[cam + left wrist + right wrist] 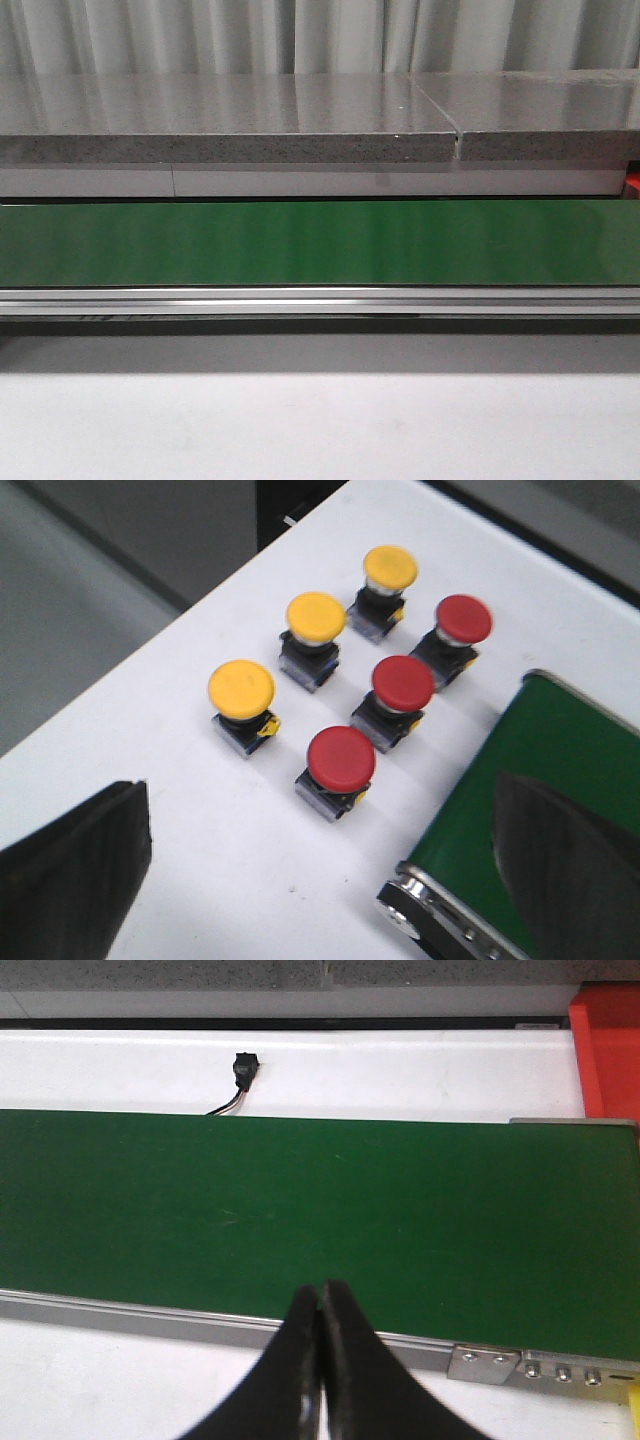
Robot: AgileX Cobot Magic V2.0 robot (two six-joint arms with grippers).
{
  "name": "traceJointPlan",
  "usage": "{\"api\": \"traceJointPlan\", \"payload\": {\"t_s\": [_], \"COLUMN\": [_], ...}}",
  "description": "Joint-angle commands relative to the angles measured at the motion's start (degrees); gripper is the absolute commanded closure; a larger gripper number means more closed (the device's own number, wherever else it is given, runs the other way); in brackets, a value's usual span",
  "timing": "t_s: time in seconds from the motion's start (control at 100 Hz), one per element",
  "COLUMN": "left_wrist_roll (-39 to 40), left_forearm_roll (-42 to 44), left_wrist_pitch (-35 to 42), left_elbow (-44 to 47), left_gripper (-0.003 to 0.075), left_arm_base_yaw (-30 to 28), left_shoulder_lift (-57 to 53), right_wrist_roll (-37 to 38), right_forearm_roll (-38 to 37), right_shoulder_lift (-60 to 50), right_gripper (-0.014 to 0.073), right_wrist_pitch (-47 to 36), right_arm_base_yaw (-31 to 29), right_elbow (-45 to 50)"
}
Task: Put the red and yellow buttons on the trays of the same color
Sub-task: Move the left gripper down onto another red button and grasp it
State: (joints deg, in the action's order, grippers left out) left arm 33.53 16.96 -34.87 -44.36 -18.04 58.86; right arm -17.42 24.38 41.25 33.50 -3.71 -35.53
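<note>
We're looking down the left wrist camera at six buttons on the white table (180,810), all standing upright in two rows just beside the end of the green conveyor belt (560,780). The row farther from the belt is yellow: the first yellow button (241,687), the second yellow button (315,617) and the third yellow button (390,568). The row nearer the belt is red: the first red button (341,759), the second red button (403,683) and the third red button (463,619). None of them touches the belt (a strip of bare table separates them from its edge).

The left gripper (330,880) is spread wide, one dark finger (70,870) over the table and the other over the belt, with nothing between them.

Over on the right wrist camera, the right gripper (320,1360) is pinched closed, fingertips meeting, nothing in them, hanging over the belt's near metal rail (200,1315). Past the belt's far edge we spot a red tray (608,1050) at the corner, and a small black plug with its wire (242,1068) lying on the white surface.

From the front, only the belt and the grey slab (230,125) behind it show; neither arm appears.
</note>
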Motion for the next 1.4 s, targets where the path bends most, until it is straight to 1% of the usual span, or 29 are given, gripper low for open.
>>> {"api": "traceJointPlan", "payload": {"t_s": [0.0,0.24,0.35,0.52,0.8,1.0,1.07,1.1,1.12,1.13,1.14,1.15,1.26,1.27,1.34,1.39], "left_wrist_roll": [0.6,0.6,0.6,0.6,0.6,0.6,0.6,0.6,0.6,0.6,0.6,0.6,0.4,0.3,0.1,0.1], "left_forearm_roll": [-0.6,-1.2,-1.2,-1.2,-1.2,-1.2,-1.2,-1.2,-1.2,-1.2,-1.2,-1.2,-1.2,-1.2,-1.2,-1.2], "left_wrist_pitch": [3.6,6.3,6.7,7.2,8.8,9.0,9.0,9.0,9.0,9.0,9.0,9.0,8.5,8.5,8.0,7.8], "left_elbow": [-3.1,-5.3,-6.6,-8.2,-8.6,-8.6,-8.6,-8.6,-8.6,-8.6,-8.6,-8.6,-8.6,-8.6,-8.6,-8.6], "left_gripper": [0.0051,0.0063,0.0082,0.0083,0.0083,0.0087,0.0132,0.0161,0.0197,0.0197,0.0226,0.0226,0.0407,0.0407,0.0507,0.0561], "left_arm_base_yaw": [-1.2,-1.2,-1.2,-1.2,-1.2,-1.2,-1.2,-1.2,-1.2,-1.2,-1.2,-1.2,-1.1,-1.1,-1.1,-1.1], "left_shoulder_lift": [4.1,15.1,18.8,24.2,29.8,31.4,31.4,31.4,31.4,31.4,31.4,31.4,31.4,31.4,31.1,30.8], "right_wrist_roll": [-0.7,-0.7,-0.7,-0.7,-0.7,-0.7,-0.7,-0.7,-0.7,-0.7,-0.7,-0.7,-0.7,-0.7,-0.7,-0.7], "right_forearm_roll": [0.8,0.8,0.8,0.8,0.8,0.8,0.8,0.8,0.8,0.8,0.8,0.8,0.8,0.8,0.8,0.8], "right_shoulder_lift": [-0.3,-0.3,-0.3,-0.3,-0.3,-0.3,-0.3,-0.3,-0.3,-0.3,-0.3,-0.3,-0.3,-0.3,-0.3,-0.3], "right_gripper": [0.0661,0.0661,0.0661,0.0661,0.0661,0.0661,0.0661,0.0661,0.0661,0.0661,0.0661,0.0661,0.0661,0.0661,0.0661,0.0661], "right_wrist_pitch": [-3.1,-3.1,-3.1,-3.1,-3.1,-3.1,-3.1,-3.1,-3.1,-3.1,-3.1,-3.1,-3.1,-3.1,-3.1,-3.1], "right_arm_base_yaw": [0.2,0.2,0.2,0.2,0.2,0.2,0.2,0.2,0.2,0.2,0.2,0.2,0.2,0.2,0.2,0.2], "right_elbow": [-1.4,-1.4,-1.4,-1.4,-1.4,-1.4,-1.4,-1.4,-1.4,-1.4,-1.4,-1.4,-1.4,-1.4,-1.4,-1.4]}}
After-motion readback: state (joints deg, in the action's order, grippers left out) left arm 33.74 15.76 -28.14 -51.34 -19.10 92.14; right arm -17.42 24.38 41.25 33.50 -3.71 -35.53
